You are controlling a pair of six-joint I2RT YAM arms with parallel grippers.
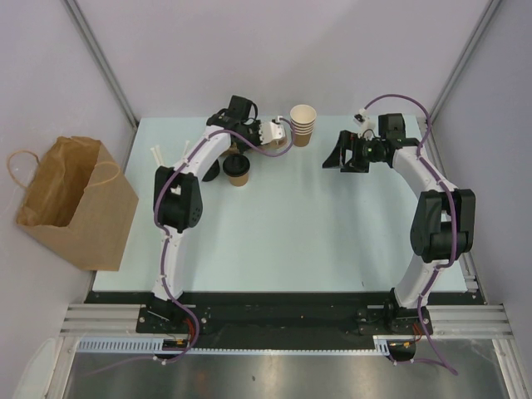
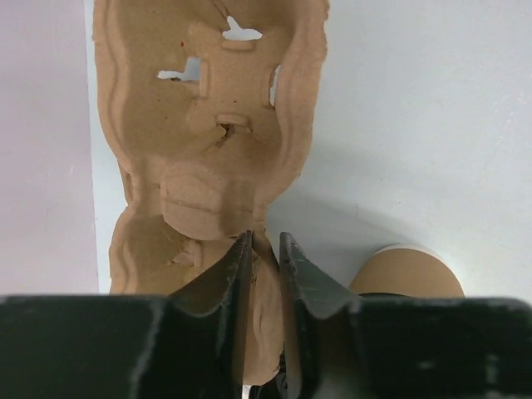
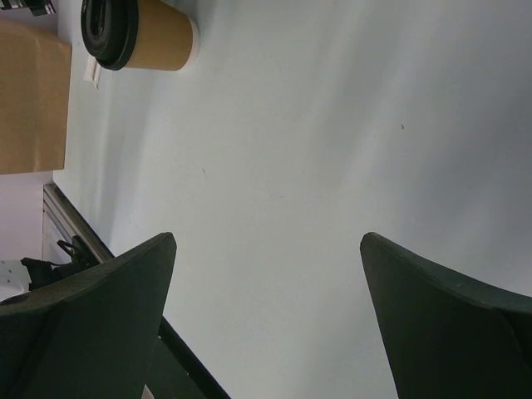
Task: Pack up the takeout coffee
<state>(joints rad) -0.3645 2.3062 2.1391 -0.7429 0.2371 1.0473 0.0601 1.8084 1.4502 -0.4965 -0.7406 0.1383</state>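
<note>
The takeout coffee (image 1: 238,169), a tan paper cup with a black lid, stands upright at the back left of the table, beside my left arm. It also shows far off in the right wrist view (image 3: 154,35). My left gripper (image 1: 278,133) reaches past it toward the back edge. There its jaws (image 2: 265,235) are shut on the rim of a brown moulded-pulp cup carrier (image 2: 208,125). A tan cup body (image 2: 407,273) shows at the lower right, its top hidden behind my finger. My right gripper (image 1: 337,158) (image 3: 268,237) hovers open over bare table, holding nothing.
A stack of lidless tan cups (image 1: 303,125) stands just right of the left gripper. A loose black lid (image 1: 210,172) lies left of the coffee. An open brown paper bag (image 1: 75,199) (image 3: 29,91) sits off the table's left edge. Walls close in the back and sides.
</note>
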